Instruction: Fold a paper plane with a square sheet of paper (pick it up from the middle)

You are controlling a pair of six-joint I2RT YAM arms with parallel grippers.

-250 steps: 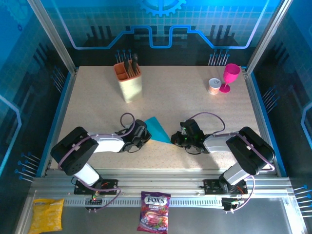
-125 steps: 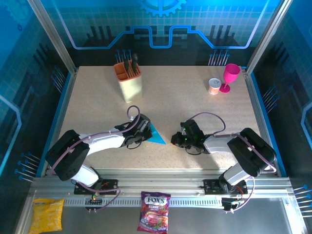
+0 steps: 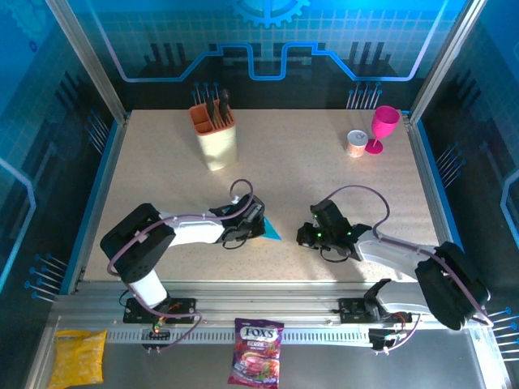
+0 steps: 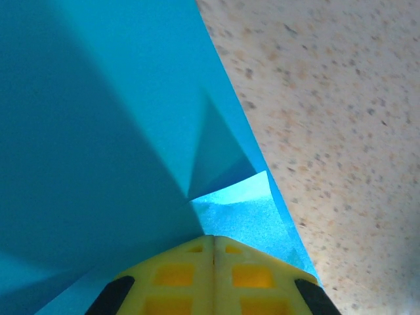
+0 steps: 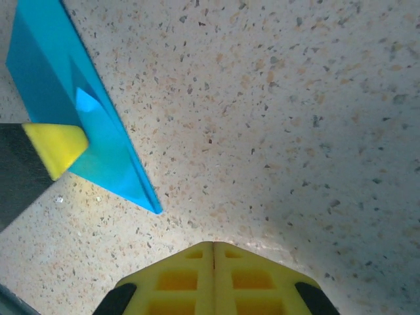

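Observation:
The cyan-blue paper [image 3: 271,230] lies on the speckled table, folded into a slim pointed shape with creases [image 4: 98,131]. In the right wrist view its sharp tip [image 5: 105,144] points toward the near side. My left gripper [image 3: 258,224] is shut, its yellow tips [image 4: 213,237] resting on top of the paper near one edge, over a small folded flap. Most of the paper in the top view is hidden under that gripper. To the right, my right gripper [image 3: 302,237] is shut with nothing in it [image 5: 213,244], low over bare table and clear of the paper's tip.
A beige utensil holder [image 3: 216,139] stands at the back left. A pink goblet [image 3: 383,128] and a small can [image 3: 355,143] stand at the back right. A candy bag [image 3: 257,361] and a yellow packet [image 3: 79,356] lie on the near rail.
My left gripper has slid right across the paper, covering most of it. The right arm has stretched out, its elbow swinging right, with the gripper staying near the paper's tip.

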